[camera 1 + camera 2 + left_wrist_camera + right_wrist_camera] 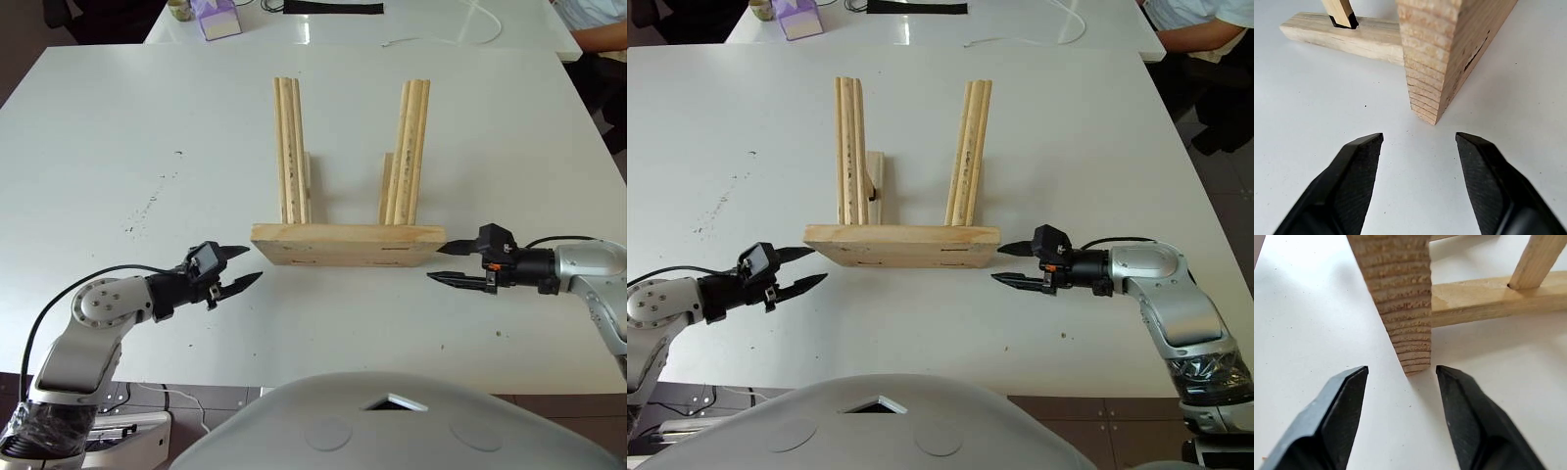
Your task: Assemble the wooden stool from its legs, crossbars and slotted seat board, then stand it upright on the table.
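Table (118,147): I see the white top under the seat board (392,245).
Stool (323,243): lies on its side, with the seat board standing on its long edge.
Legs (291,147): run flat from the seat board's far face, away from me.
Left gripper (254,262): spread wide, holding nothing, just off the seat board's left end, apart from it.
Right gripper (434,263): spread wide, holding nothing, just off the seat board's right end, apart from it.

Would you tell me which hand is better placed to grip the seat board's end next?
Probably right, narrowly: the right hand is open with the board end between its fingertips; the left hand, also open, sits just short of its end.
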Controlling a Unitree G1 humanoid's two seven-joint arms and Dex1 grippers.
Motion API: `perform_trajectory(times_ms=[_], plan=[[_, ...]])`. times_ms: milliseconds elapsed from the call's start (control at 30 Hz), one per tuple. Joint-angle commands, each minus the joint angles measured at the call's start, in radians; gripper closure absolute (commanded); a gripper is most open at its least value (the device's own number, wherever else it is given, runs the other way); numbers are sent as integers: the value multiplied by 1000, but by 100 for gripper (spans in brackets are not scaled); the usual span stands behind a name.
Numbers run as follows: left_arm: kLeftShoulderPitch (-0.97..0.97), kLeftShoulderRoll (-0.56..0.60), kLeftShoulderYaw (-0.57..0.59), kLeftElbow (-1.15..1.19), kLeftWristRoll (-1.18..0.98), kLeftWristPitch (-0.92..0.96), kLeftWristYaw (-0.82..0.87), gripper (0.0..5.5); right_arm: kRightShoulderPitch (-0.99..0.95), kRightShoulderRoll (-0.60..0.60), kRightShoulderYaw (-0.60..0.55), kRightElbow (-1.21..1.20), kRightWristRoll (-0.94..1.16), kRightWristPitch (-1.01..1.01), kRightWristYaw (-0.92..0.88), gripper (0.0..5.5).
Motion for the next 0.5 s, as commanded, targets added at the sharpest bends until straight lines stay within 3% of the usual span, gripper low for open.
perform_trajectory(times_ms=[33,267,500], plan=[[-55,7,-49,44,56,-69,-21,250,-43,12,24,28,-31,-15,-6,260],[-246,-5,-182,199,147,-212,-106,250,-158,59,111,115,-84,-58,19,260],[-308,-18,-209,272,171,-287,-111,250,-258,88,174,214,-124,-110,87,260]])
